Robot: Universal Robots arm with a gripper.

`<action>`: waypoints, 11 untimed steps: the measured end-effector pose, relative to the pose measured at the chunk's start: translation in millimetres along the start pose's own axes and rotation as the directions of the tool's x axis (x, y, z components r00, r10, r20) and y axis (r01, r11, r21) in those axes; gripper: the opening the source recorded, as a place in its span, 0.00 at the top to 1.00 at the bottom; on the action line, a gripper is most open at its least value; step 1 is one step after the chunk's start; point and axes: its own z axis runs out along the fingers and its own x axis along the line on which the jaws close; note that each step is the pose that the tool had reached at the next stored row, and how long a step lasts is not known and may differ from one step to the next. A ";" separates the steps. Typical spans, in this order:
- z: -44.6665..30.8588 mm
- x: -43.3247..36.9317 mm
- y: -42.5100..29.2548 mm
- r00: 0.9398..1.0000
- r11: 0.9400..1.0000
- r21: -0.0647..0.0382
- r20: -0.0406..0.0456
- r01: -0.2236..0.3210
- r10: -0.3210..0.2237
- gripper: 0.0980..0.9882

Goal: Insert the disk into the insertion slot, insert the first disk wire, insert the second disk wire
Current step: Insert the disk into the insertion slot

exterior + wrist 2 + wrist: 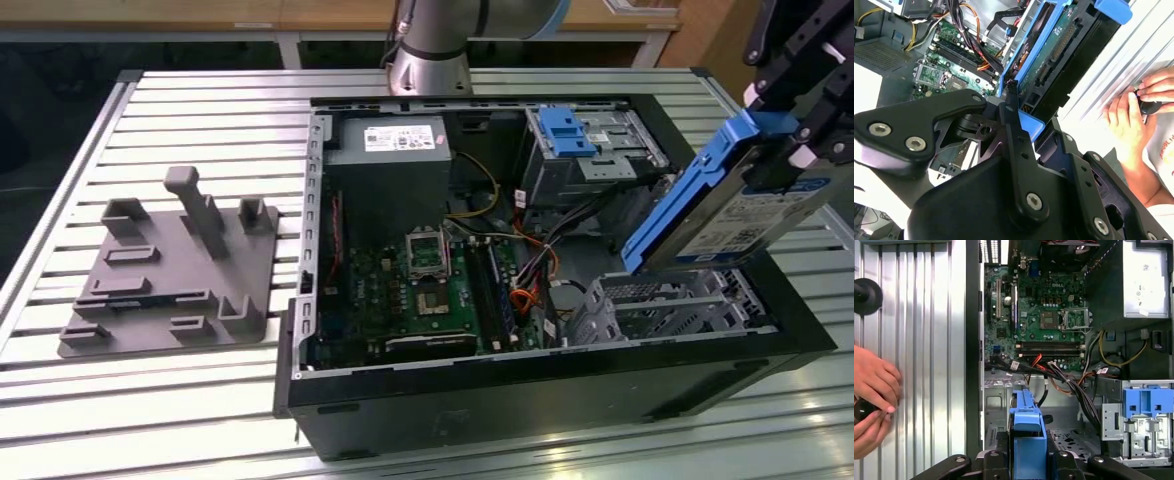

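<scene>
The disk (741, 215) is held above the open case (534, 375), tilted, with the blue caddy handle uppermost; its lower end hangs just above the slot (667, 305) and is not yet inside it; whether the two touch cannot be told.

The claw (798, 150) is closed on the upper end of the disk; in the second wrist view its fingers (1015, 140) clamp the blue caddy frame, and the disk (1054, 55) shows its circuit-board side and connector; in the first wrist view the claw (1026, 462) grips the caddy edge-on.

The slot sits at the exterior view's right, against the near wall of the case; behind it stands a taller cage (594, 160) with a blue latch (567, 130). A wire bundle (534, 265) lies between the slot and the motherboard (427, 290); the power supply (394, 140) occupies the far corner.

The case lies on its side on the slatted table (200, 110); a grey fixture (174, 270) stands on the table at the exterior view's left, well apart from the case.

A hand (874, 385) rests on the table beside the case, holding a small dark object.
</scene>
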 end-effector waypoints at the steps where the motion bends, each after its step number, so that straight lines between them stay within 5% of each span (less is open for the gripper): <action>1: 1.7 0.0 -0.4 1.000 1.000 -0.002 0.000 -0.002 0.002 0.70; 11: 17.0 -2.0 -5.8 1.000 1.000 -0.020 0.000 -0.007 0.007 0.70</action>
